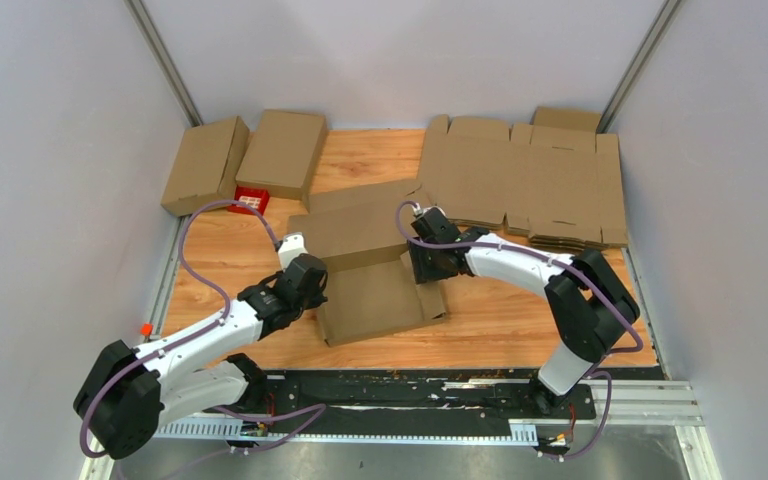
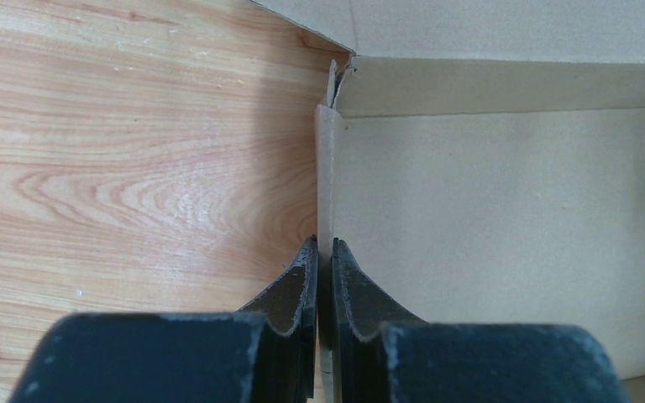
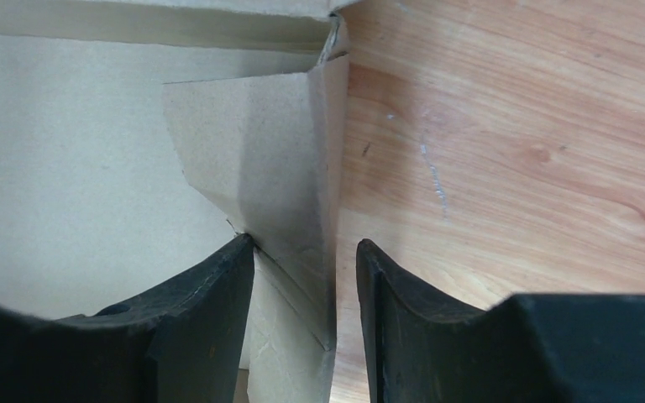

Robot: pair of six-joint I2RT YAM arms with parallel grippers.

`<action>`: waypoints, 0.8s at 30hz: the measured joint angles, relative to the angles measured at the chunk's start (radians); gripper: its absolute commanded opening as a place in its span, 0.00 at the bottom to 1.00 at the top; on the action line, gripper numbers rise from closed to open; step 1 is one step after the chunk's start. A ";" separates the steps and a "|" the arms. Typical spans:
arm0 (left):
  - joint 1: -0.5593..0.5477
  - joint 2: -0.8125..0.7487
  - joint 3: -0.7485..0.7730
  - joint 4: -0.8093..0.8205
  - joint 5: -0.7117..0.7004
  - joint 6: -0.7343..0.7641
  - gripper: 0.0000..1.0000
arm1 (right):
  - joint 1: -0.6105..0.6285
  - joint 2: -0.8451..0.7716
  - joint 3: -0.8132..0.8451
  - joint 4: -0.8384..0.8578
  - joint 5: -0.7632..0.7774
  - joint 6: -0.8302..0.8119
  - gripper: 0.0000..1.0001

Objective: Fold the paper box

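A half-folded brown paper box (image 1: 370,268) lies in the middle of the wooden table, its lid panel raised at the back. My left gripper (image 1: 312,277) is shut on the box's upright left side wall (image 2: 326,176), with the thin card edge pinched between the fingers. My right gripper (image 1: 428,262) is at the box's right side, open, its fingers (image 3: 218,294) straddling the bent right side flap (image 3: 277,168); the left finger touches the flap and the right finger stands clear of it.
Two folded boxes (image 1: 205,163) (image 1: 283,152) stand at the back left with a small red object (image 1: 250,199) in front of them. A stack of flat box blanks (image 1: 525,180) lies at the back right. Grey walls close in both sides.
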 measured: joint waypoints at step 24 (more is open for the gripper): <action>-0.013 -0.005 0.000 0.008 -0.002 -0.006 0.03 | -0.031 -0.064 -0.021 0.032 -0.015 -0.046 0.68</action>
